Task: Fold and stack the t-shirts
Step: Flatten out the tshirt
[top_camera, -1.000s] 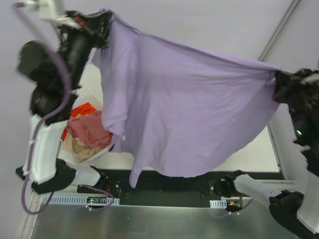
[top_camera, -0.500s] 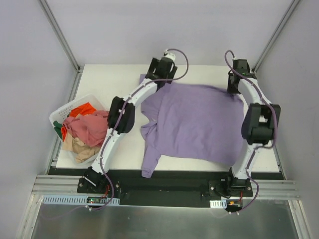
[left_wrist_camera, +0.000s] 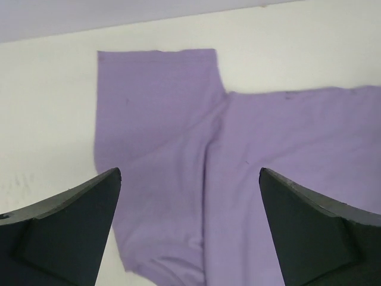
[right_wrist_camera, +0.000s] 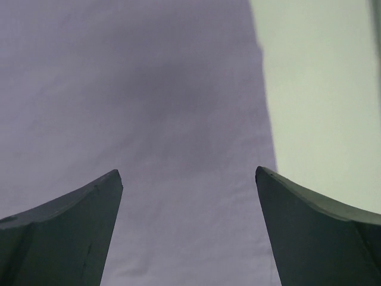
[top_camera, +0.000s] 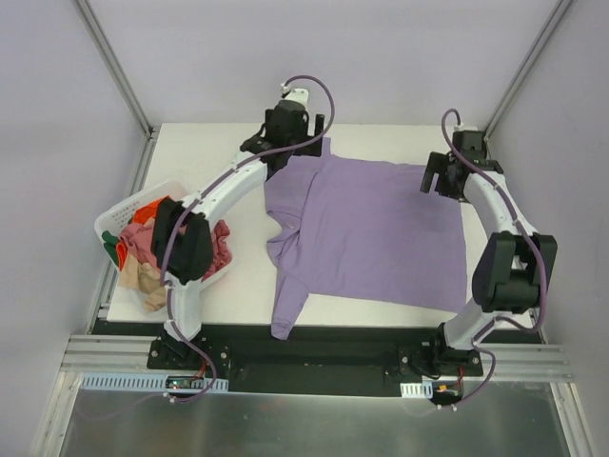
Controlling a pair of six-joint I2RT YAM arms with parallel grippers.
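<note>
Top external: lavender t-shirt point(top_camera: 371, 228) spread on table point(top_camera: 190, 152).

lavender t-shirt point(top_camera: 371, 233): soft matt cloth, faintly creased.
table point(top_camera: 247, 286) under the lavender t-shirt: smooth, matt, off-white.
basket point(top_camera: 101, 227) left of the lavender t-shirt: white plastic, slight gloss.
salmon pink t-shirt point(top_camera: 143, 243) in that basket: crumpled matt cloth.
left gripper point(left_wrist_camera: 189, 179) over the lavender t-shirt: dark, matt, plastic-looking.
metal sheet point(top_camera: 304, 424) nearer than the lavender t-shirt: brushed grey, dull sheen.
</note>
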